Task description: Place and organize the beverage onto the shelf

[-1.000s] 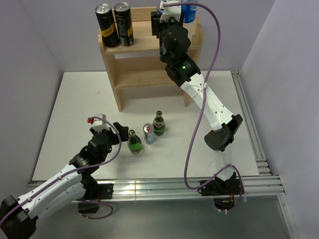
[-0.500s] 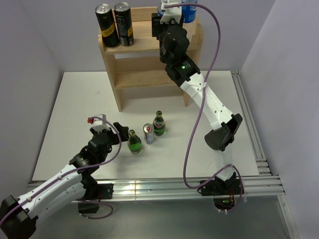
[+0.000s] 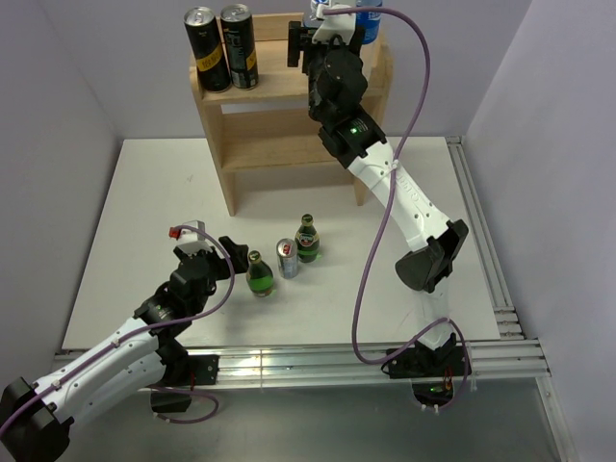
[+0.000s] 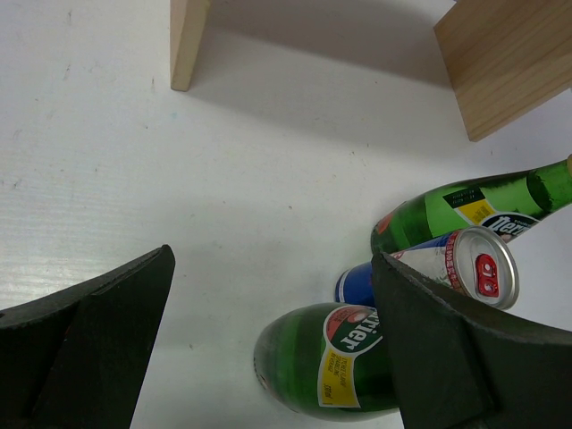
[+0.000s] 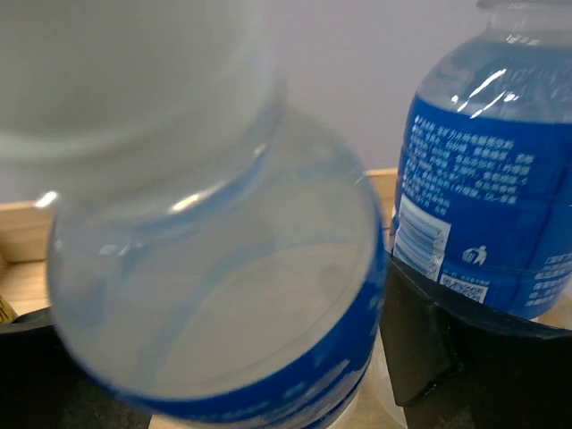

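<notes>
Bench (image 3: 144, 192): white, carrying the shelf at its far side. Nothing standing on it had shifted since the earlier frames.
Shelf (image 3: 260, 125): light wood with two tiers, at the back of the bench, in the same place as before.
Right hand (image 5: 223, 357): over the right end of the shelf's top tier, opening around a clear bottle. It was at about the same height in the top view as a second before.
Left hand (image 4: 268, 340): low over the near-left bench, fingers apart with nothing between them, unmoved.
Clear bottle (image 5: 214, 268): blue-banded, being released over the top tier. Whether its base touched the wood could not be told.
Blue-label bottle (image 5: 487, 197): upright on the top tier, just beside the clear one.
Black cans (image 3: 207, 48): two, upright side by side at the top tier's left end, unchanged.
Green bottles (image 3: 259, 274): two, upright on the bench in front of the shelf, unchanged.
Small can (image 3: 287, 258): upright between the green bottles, close to both.
</notes>
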Available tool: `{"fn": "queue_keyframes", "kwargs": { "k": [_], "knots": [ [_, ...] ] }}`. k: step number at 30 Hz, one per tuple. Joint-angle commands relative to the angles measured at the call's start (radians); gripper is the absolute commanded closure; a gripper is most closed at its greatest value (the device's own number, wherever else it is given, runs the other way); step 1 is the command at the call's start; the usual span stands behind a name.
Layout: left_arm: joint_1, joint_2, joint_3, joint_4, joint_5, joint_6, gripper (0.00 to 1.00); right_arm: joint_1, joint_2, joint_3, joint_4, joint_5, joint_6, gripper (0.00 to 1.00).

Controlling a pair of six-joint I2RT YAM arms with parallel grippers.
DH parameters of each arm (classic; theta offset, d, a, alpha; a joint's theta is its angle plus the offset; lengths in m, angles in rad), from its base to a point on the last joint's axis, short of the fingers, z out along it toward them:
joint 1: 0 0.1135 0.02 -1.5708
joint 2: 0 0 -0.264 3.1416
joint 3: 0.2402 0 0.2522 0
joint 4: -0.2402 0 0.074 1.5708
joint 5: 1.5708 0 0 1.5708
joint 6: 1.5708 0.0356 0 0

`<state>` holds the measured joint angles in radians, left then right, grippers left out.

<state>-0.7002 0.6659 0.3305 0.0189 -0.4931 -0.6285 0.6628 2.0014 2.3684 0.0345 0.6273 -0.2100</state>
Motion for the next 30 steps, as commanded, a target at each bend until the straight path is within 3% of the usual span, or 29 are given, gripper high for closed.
{"fn": "queue_keyframes", "kwargs": {
  "k": [1,18,30],
  "knots": [
    [-0.004,0.000,-0.002,0.035,0.013,0.015,0.01,-0.005,-0.003,0.048,0.085,0.009,-0.011,0.13],
    [-0.004,-0.008,-0.004,0.033,0.014,0.013,0.01,-0.046,0.086,0.121,0.146,-0.028,0.001,0.13],
    [-0.004,0.004,-0.001,0.033,0.011,0.013,0.01,-0.066,0.085,0.062,0.199,-0.035,0.015,0.14]
  ]
}}
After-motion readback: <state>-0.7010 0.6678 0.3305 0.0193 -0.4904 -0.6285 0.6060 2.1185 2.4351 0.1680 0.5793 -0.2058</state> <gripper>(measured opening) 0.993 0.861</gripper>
